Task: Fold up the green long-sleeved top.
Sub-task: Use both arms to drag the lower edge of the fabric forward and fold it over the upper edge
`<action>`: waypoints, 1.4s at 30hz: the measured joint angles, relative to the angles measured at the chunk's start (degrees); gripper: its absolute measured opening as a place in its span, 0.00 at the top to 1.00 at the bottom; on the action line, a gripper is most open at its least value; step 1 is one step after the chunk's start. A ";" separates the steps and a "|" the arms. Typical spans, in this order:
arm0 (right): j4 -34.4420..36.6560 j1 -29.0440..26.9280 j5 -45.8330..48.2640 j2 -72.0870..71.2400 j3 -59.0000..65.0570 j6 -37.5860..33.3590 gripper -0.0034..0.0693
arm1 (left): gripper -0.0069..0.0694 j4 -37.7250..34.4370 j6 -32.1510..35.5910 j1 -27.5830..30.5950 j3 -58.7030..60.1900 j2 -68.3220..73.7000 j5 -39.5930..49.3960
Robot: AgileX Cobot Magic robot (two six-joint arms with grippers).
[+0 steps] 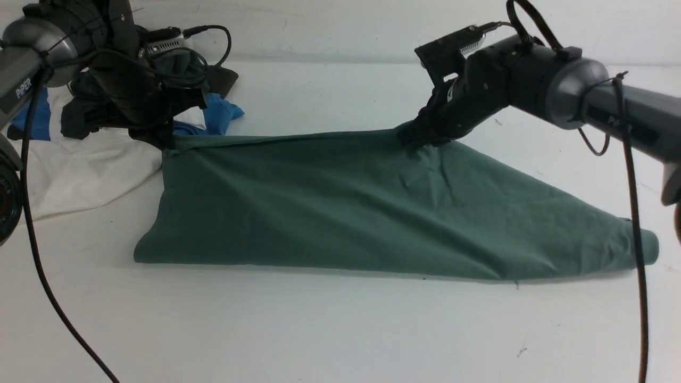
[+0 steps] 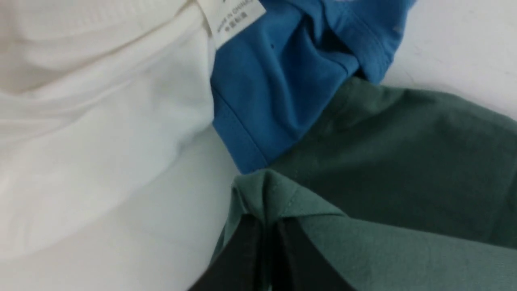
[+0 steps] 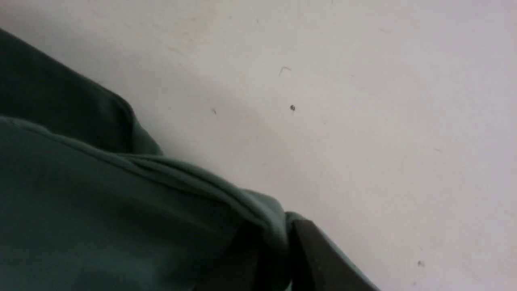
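Pinched green top [image 3: 101,202] in right claw [image 3: 278,242] — white table [image 3: 323,101] beyond

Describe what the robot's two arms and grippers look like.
Both arms are black and dark grey, with rounded grey joint housings. The left arm bears white "PiPER" lettering; the right arm shows it only faintly. Loose black cables run along each. The left gripper and right gripper have flat, matte black fingers.

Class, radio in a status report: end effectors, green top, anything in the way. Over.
Left end effector shut on green top, far left corner. Right end effector: cloth in jaws, grip unclear. Blue garment against left corner.
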 joint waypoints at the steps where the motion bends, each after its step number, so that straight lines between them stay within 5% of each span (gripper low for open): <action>1: 0.00 0.00 -0.16 0.21 0.00 0.01 0.77 | 0.88 0.00 0.00 0.00 0.00 -0.04 -0.12; 8: -0.21 -0.21 -4.80 2.82 0.00 2.86 0.50 | 0.66 0.99 -0.01 0.09 0.00 2.09 -6.17; 15: -0.21 -0.21 1.88 0.66 0.00 2.98 0.44 | 0.46 5.43 -0.29 0.17 -1.06 2.32 -7.24; 28: -2.83 -0.21 15.85 -9.08 -0.16 2.98 0.43 | 0.48 3.28 1.68 0.27 -5.81 2.62 3.24; 42: -2.73 -2.46 22.77 -9.08 -0.16 2.82 0.43 | 0.42 2.32 2.72 0.22 -6.14 9.79 -5.93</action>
